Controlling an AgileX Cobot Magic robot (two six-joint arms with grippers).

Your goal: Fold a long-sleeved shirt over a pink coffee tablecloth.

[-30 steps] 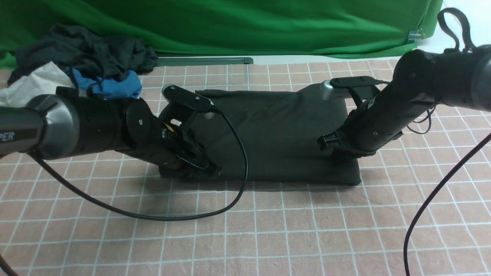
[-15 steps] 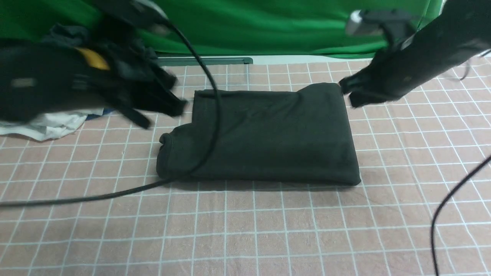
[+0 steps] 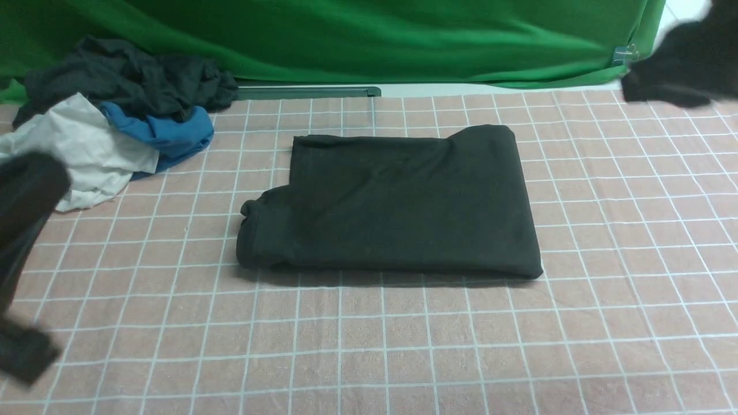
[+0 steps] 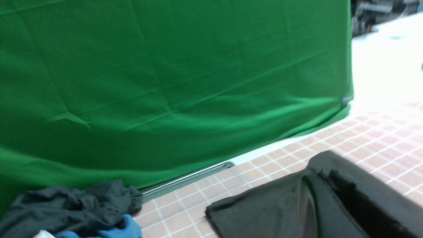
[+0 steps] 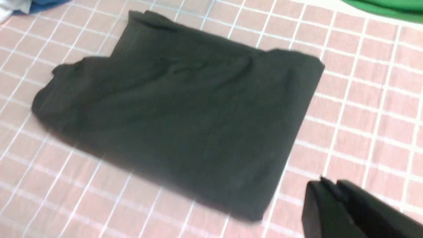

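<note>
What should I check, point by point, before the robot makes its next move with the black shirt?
1. Long-sleeved shirt folded into a compact rectangle: ok.
2. Shirt lies fully on the pink coffee tablecloth: ok.
3. No sleeve sticks out; one rounded bulge shows at the shirt's near corner on the robot's left: cannot tell what it is.
4. Left gripper shut, holding nothing: ok.
5. Right gripper shut, apart from the shirt: ok.
6. Pile of other clothes apart from the folded shirt: ok.
</note>
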